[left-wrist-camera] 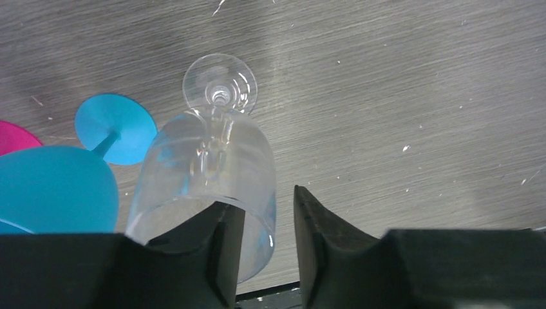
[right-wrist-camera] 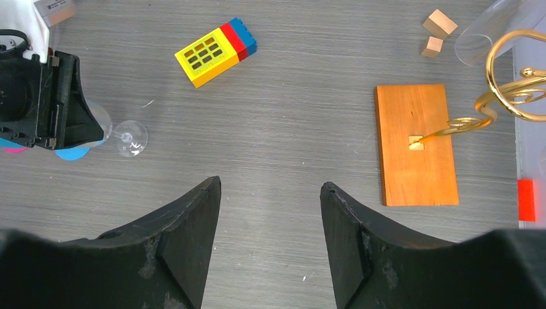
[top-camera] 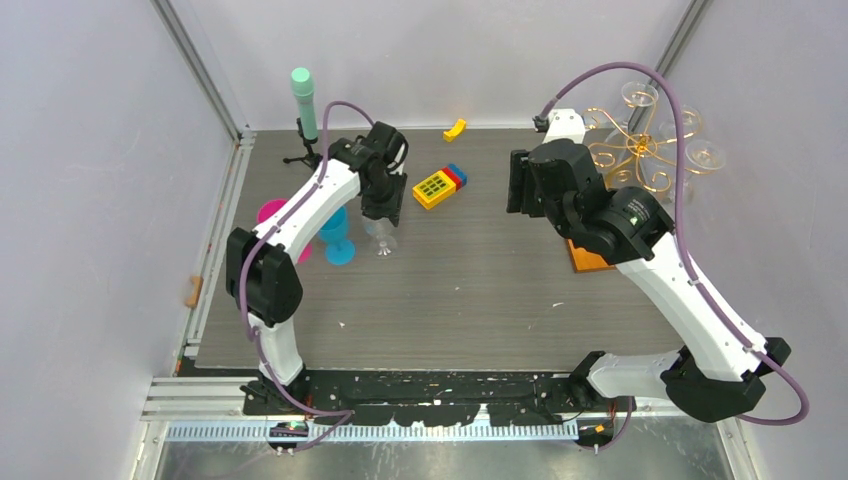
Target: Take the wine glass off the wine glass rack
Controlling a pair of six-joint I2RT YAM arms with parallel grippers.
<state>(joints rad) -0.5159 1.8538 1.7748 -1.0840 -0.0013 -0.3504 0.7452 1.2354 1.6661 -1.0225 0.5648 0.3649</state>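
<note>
One wine glass (left-wrist-camera: 212, 154) stands on the table (left-wrist-camera: 418, 96), off the rack (top-camera: 640, 150), rim between the left gripper's (left-wrist-camera: 264, 206) slightly parted jaws. Widen, then rise straight, sparing the blue glass (left-wrist-camera: 55, 187); right gripper (right-wrist-camera: 270, 187) gapes empty.

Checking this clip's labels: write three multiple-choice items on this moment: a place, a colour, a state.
1. The clear stemmed wine glass at the left tool stands on: A the gold wire rack; B the grey table; C the orange wooden base.
2. The plastic goblet beside it is: A blue; B green; C yellow.
3. The right tool is: A shut on a glass; B open, empty; C out of view.
B, foot on tabletop; A, blue bowl and foot; B, jaws apart, nothing between.
</note>
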